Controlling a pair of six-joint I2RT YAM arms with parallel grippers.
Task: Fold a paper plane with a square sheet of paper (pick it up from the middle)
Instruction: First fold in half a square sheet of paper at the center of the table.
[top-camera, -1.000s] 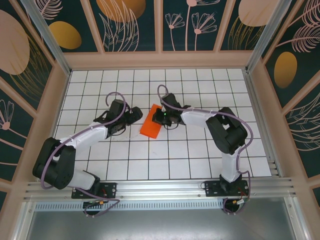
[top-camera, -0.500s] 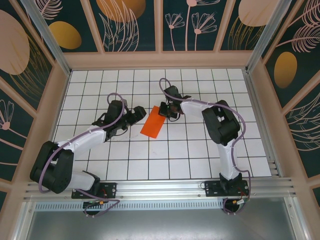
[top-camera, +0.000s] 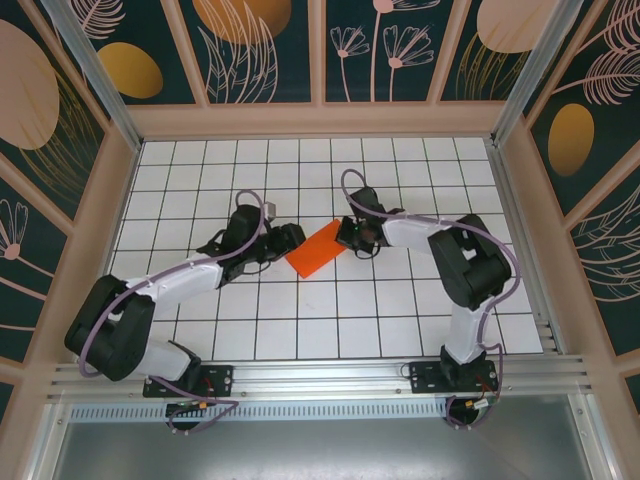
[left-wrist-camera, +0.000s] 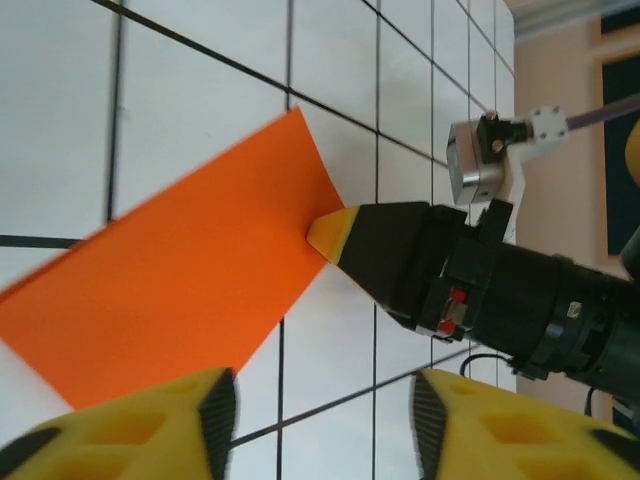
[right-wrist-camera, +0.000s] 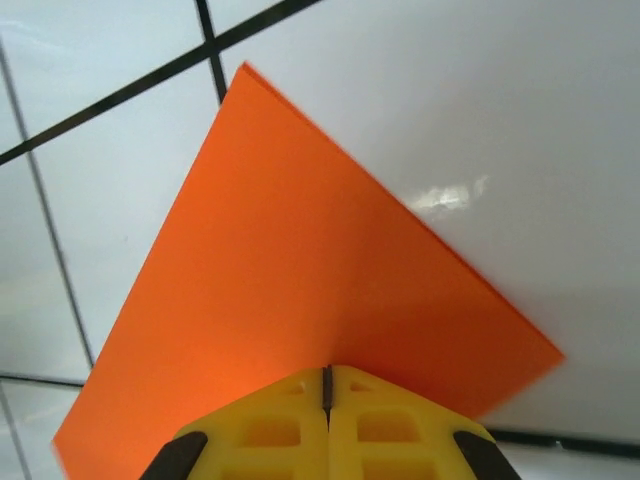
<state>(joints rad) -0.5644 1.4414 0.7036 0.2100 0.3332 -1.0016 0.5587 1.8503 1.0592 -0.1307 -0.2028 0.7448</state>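
Left fingers (left-wrist-camera: 130, 425) hung spread wide and empty just beside the orange sheet of paper (top-camera: 315, 250), lying mid desk (top-camera: 400, 320), apparently folded in half. Right fingers (right-wrist-camera: 270, 430) were shut tight, pressing on top of it. Thin, floppy, slippery stuff, so I'd grab edges gently.
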